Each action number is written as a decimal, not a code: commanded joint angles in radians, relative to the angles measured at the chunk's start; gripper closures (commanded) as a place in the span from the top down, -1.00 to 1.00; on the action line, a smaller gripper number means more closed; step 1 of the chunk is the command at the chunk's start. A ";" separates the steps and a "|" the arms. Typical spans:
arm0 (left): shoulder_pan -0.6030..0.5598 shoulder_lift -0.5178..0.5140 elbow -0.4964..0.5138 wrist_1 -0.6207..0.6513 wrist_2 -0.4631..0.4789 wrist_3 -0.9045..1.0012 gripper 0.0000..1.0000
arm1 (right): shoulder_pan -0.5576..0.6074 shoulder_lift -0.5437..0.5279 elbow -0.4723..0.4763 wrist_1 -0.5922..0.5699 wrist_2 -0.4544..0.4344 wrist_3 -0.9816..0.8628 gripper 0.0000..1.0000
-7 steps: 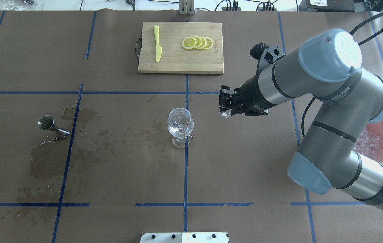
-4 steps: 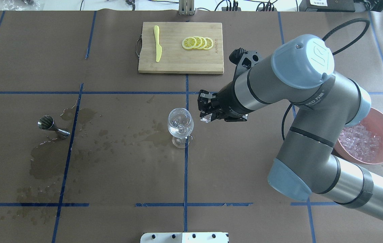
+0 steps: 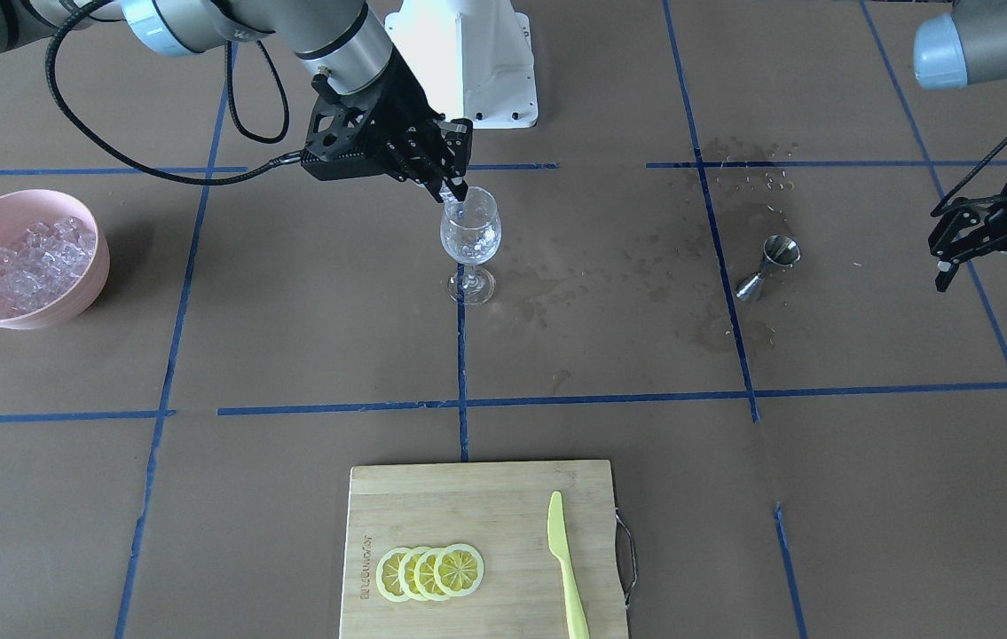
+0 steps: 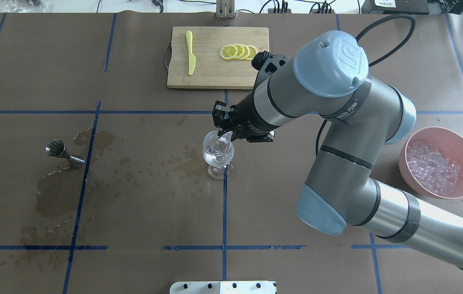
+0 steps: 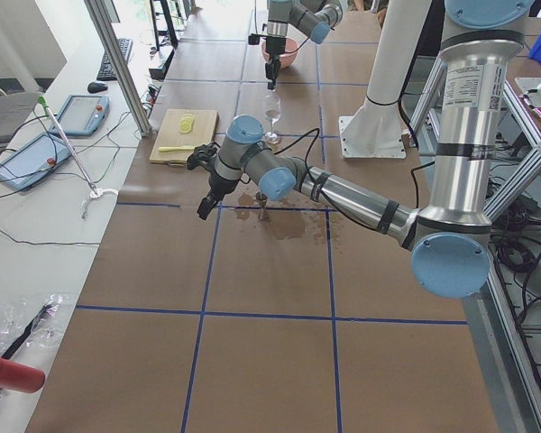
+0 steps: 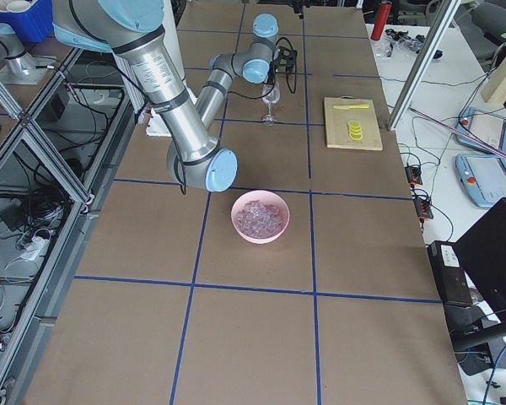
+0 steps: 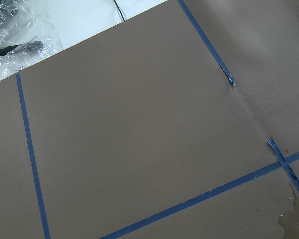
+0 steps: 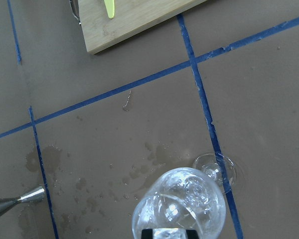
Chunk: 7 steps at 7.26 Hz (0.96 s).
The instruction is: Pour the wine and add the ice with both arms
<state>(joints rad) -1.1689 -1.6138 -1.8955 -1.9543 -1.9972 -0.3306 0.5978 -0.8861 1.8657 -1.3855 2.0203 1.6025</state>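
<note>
Ice, one small clear cube (image 4: 226,137), is pinched in the narrowly parted fingers of the black right gripper (image 4: 224,132), directly above the far-right rim of the upright clear wine glass (image 4: 218,154) at mid-table; the open, empty left gripper (image 3: 991,293) hangs well apart.

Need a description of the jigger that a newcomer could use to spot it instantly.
On the brown paper-covered table, find the dark wet stain on the robot's left half. At its far edge, just beside a blue tape line, sits the jigger: a small double cone of shiny steel, unlike the clear wine glass at the centre.
</note>
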 commanded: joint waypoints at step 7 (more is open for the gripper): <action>-0.005 0.011 -0.007 0.002 -0.002 0.024 1.00 | 0.006 0.010 0.004 0.000 0.009 -0.013 1.00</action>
<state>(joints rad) -1.1701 -1.6047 -1.9021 -1.9534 -1.9988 -0.3239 0.5940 -0.8729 1.8619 -1.3840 2.0230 1.5979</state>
